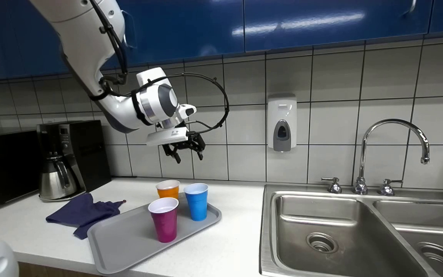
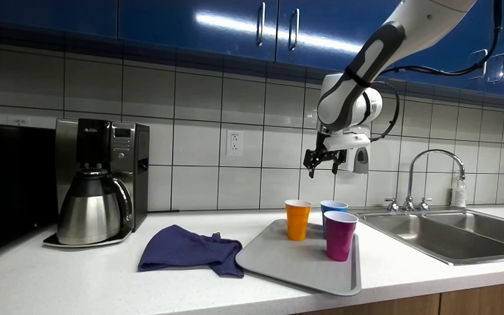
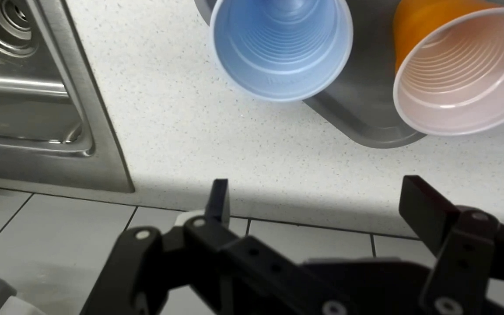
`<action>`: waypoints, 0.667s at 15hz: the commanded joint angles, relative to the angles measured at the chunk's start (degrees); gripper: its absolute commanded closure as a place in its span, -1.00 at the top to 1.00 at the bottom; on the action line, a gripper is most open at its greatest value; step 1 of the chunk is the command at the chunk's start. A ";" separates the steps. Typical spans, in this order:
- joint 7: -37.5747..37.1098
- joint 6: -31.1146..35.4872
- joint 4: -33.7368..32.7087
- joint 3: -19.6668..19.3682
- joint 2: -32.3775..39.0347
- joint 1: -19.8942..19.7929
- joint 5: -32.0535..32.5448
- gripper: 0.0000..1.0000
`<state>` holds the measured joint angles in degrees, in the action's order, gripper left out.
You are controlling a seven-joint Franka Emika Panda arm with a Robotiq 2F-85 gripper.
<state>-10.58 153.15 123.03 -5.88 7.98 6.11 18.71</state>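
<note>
Seeing a black coffee maker [image 1: 90, 150] with a steel carafe [image 1: 50, 186] at the left of the frame in an exterior view, then meeting a crumpled dark blue cloth [image 1: 83, 211] on the white counter [image 1: 237, 231], lower left, next to a grey tray [image 1: 121, 242]. Moving right along the tray, noting a magenta cup [image 1: 164, 223], upright, in the lower middle, and behind it an orange cup [image 1: 167, 189], also upright, partly hidden. Coming next, higher up and near the centre, to the black gripper [image 1: 189, 158] on the white arm [image 1: 90, 54], pointing downward with jaws spread wide, hanging well clear of the cups below. Reaching, just to the right, a blue cup [image 1: 197, 202], upright on the tray near its right end. Continuing right, passing a white soap dispenser [image 1: 282, 105] on the tiled wall [image 1: 244, 165], and arriving at a double steel sink [image 1: 268, 219] with a chrome faucet [image 1: 361, 182], lower right. In the wrist view, looking into the blue cup at the upper middle, then the orange one at the upper right, both higher in that frame than the gripper.
</note>
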 commanded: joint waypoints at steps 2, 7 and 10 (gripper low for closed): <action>-0.70 -0.10 4.93 1.83 -5.88 -1.14 0.14 1.00; -2.20 -0.23 10.25 3.79 -10.60 -1.10 -0.55 1.00; -4.55 -0.39 13.72 5.43 -14.26 -1.23 0.44 1.00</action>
<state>-12.18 153.15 132.04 -2.81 -0.80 6.11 18.37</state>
